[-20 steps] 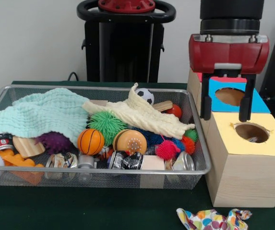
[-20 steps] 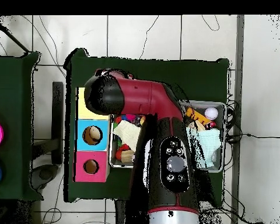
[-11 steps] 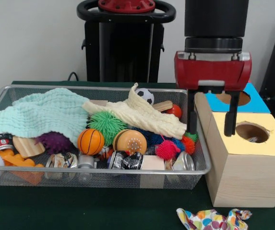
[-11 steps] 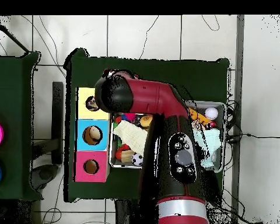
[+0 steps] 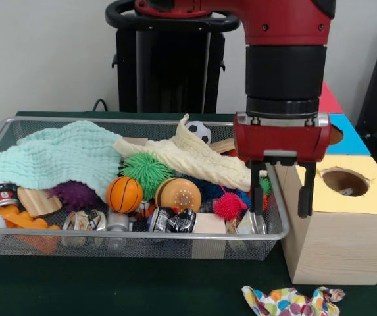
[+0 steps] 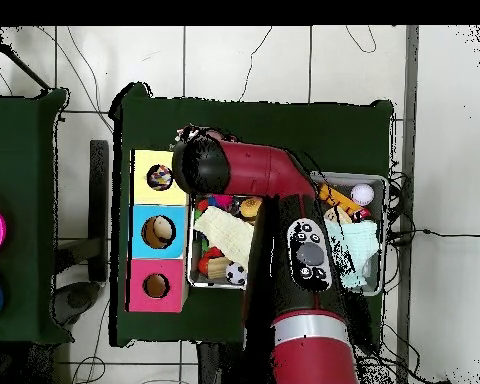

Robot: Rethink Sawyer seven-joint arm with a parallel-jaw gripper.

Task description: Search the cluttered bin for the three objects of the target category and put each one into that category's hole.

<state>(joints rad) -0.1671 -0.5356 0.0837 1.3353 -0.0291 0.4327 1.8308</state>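
Note:
My gripper hangs open and empty over the right end of the wire bin, one finger inside the rim and the other in front of the wooden box's yellow top. The yellow hole has something small inside. The bin holds an orange basketball, a green spiky ball, a purple spiky ball, a pink spiky ball, a soccer ball, cans and a wood block. In the overhead view the arm hides the gripper.
A cream cloth and a mint cloth lie over part of the clutter. The box also has a blue hole and a pink hole. A colourful cloth lies on the table in front of the box.
The gripper has come lower by the bin's right end, with little sideways movement. It stays open and empty.

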